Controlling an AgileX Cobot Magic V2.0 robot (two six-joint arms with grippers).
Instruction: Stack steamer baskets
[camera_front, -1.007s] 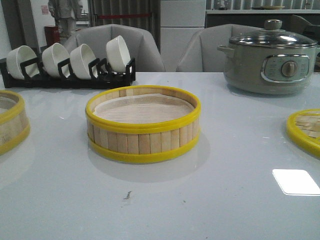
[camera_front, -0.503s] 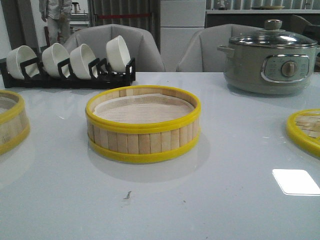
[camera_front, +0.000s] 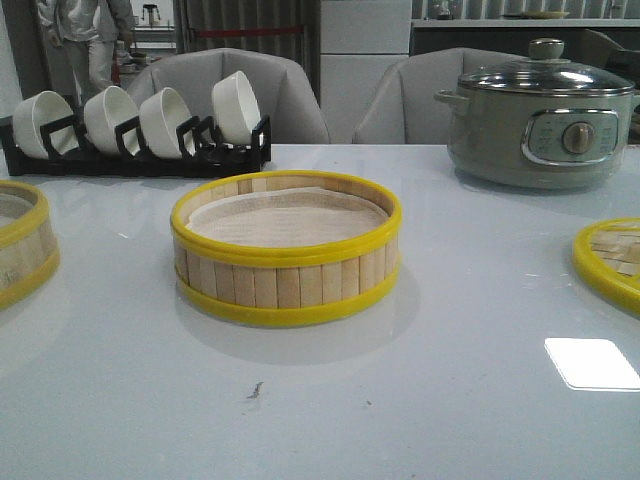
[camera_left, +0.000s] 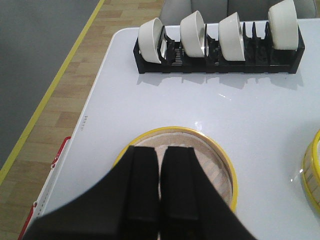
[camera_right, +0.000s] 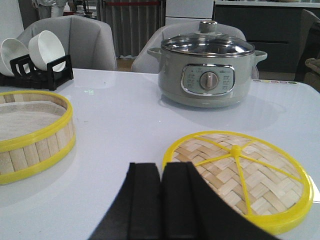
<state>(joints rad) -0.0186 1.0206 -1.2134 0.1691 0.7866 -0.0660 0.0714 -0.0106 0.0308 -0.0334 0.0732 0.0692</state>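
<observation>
Both end effectors, left (camera_left: 161, 185) and right (camera_right: 161, 200), are closed and empty. The left one hovers above the left basket (camera_left: 220, 160); it should open before gripping the rim, then carry it onto the middle basket (camera_front: 286, 248).

Matte black grippers, lower centre of both wrist frames

The left gripper (camera_left: 161, 187) and the right gripper (camera_right: 161, 200) look alike: two flat, rectangular black fingers (camera_left: 142, 187) with rounded corners, widening downward into a smooth, unmarked black body.

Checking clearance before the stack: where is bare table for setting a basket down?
Bare: the near strip before the centre steamer basket, and between it and the lid. Crowded: the back edge, with bowl rack and cooker.
</observation>
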